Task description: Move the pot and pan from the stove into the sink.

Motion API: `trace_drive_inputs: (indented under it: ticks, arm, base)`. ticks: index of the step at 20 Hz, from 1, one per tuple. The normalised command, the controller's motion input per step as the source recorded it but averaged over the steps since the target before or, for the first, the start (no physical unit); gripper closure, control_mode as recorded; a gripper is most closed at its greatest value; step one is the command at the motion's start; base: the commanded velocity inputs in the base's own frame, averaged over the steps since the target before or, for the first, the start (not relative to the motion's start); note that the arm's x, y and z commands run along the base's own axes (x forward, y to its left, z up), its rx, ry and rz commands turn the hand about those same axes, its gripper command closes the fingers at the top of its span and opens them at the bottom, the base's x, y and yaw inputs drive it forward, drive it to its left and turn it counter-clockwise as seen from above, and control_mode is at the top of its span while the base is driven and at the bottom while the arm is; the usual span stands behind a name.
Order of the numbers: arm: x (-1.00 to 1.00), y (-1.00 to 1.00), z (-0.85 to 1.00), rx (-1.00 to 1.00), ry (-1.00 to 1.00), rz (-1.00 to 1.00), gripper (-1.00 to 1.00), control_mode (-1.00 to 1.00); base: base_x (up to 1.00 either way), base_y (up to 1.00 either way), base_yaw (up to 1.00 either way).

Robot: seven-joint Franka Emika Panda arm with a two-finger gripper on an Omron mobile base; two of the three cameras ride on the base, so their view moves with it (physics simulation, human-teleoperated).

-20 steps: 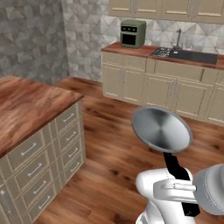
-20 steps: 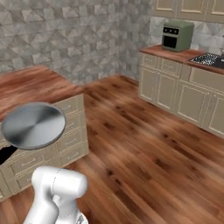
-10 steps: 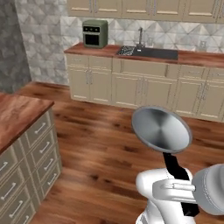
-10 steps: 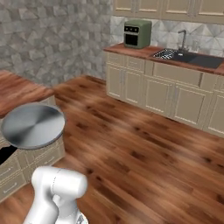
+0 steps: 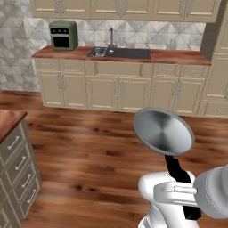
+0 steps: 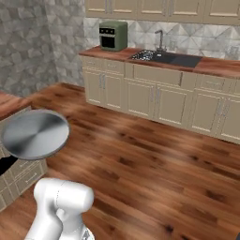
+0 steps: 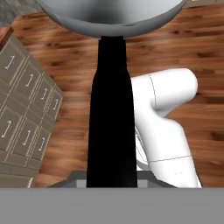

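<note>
warm wood plank floor [image 5: 89, 147], cream cabinets [image 5: 120, 91] under a reddish counter [image 5: 178, 56], grey patterned tile wall [image 6: 28, 47].

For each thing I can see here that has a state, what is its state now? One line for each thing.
pan: lifted in the air by its black handle, open inside tilted toward the base cameras, far from the sink.
claw: shut on the pan's handle.
sink: set in the far counter; too far to tell what lies in it.
toaster oven: door shut, standing on the counter left of the sink.
base cabinets: doors shut.
island drawers: all shut.
</note>
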Motion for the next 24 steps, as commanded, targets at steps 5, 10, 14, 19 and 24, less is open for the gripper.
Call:
trace_drive_inputs:
  ticks: [5,10,14,19,24]
  arm:
    - [0.00,0.00,0.00,0.00,0.00,0.00,1.00,1.00]
    - [0.00,0.00,0.00,0.00,0.00,0.00,1.00,1.00]
    - [0.00,0.00,0.00,0.00,0.00,0.00,1.00,1.00]
    - [0.00,0.00,0.00,0.00,0.00,0.00,1.00,1.00]
    - [0.00,0.00,0.00,0.00,0.00,0.00,1.00,1.00]
  base:
    - [-0.04,-0.31,-0.30]
    - [-0.11,-0.26,-0.23]
    - [-0.01,0.31,-0.05]
    - [0.01,0.56,-0.06]
    - [0.06,0.00,0.00]
